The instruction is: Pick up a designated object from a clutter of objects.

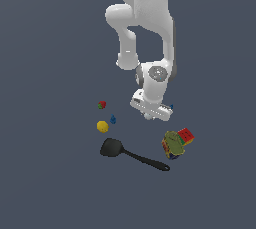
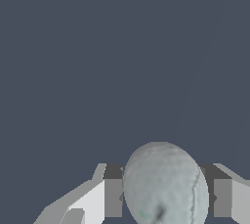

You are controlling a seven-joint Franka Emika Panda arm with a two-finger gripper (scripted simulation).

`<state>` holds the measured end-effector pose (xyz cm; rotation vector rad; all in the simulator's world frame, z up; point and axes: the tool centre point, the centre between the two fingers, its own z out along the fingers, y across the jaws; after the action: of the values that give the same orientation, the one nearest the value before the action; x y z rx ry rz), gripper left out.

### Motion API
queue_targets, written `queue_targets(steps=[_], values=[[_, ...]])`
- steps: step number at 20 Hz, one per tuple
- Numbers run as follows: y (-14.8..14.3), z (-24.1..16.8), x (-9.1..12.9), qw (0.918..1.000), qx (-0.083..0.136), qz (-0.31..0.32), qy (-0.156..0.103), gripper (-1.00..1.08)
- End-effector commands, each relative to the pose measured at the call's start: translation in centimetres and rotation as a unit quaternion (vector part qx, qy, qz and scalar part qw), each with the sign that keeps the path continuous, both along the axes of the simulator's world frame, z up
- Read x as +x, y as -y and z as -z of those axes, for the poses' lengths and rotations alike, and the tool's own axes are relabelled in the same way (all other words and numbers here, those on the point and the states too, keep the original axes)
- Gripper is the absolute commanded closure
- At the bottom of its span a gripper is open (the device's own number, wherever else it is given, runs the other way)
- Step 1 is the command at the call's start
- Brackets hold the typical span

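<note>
The designated object, a whitish pale-grey ball, fills the gap between my two fingers in the wrist view, and both pads sit against its sides. My gripper is shut on it. In the exterior view the gripper hangs low under the white arm, and the ball shows only as a small pale bump beneath the hand. I cannot tell whether the ball touches the floor. The rest of the clutter lies around it on the dark floor.
To the exterior view's left lie a red strawberry, a blue teardrop and a yellow ball. A black spatula lies in front. A colourful cube and a green-yellow lump sit to the right. Another blue teardrop is beside the hand.
</note>
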<state>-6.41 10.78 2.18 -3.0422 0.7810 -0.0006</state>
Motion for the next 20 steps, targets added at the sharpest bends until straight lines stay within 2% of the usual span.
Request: queue_targets(steps=[1,11,20], values=[[0.0,0.1,0.0,1.0,0.0,0.0,0.0,1.08],[0.4,-0.6,0.3,1.0,0.0,0.0,0.0,1.08],[2.9,-4.7,2.3,1.0,0.0,0.001,0.0,1.08]])
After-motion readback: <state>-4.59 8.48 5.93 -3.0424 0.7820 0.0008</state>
